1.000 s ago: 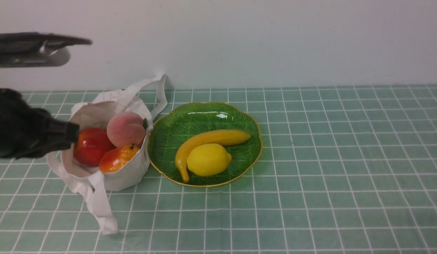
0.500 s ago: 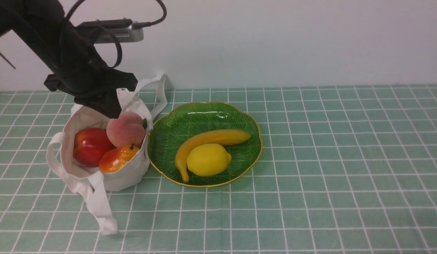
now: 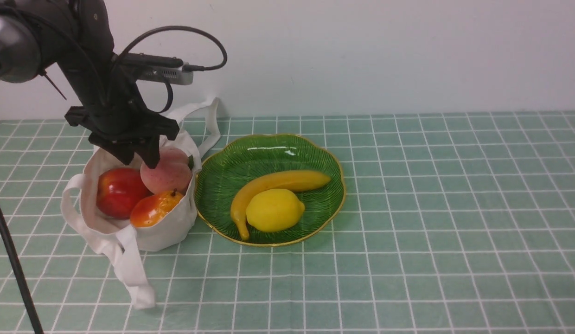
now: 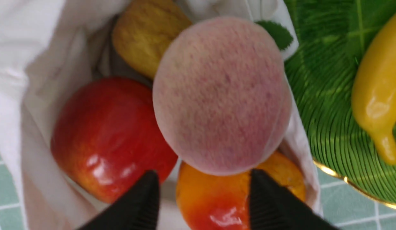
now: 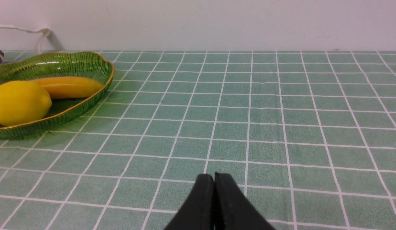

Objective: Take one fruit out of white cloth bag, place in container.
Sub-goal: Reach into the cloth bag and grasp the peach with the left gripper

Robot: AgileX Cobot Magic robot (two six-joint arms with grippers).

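Front view, upper left: the left hand (image 3: 140, 158) hangs with fingers wide apart, gripping nothing, just over the peach (image 3: 167, 172), which sits inside the white cloth bag (image 3: 167, 232) beside the green dish (image 3: 269, 153).

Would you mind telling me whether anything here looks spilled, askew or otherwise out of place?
Nothing is spilled or damaged. The white bag merely slumps open, one strap trailing loose over the tablecloth. The peach sits piled on the other fruit inside; banana and lemon lie in the green dish.
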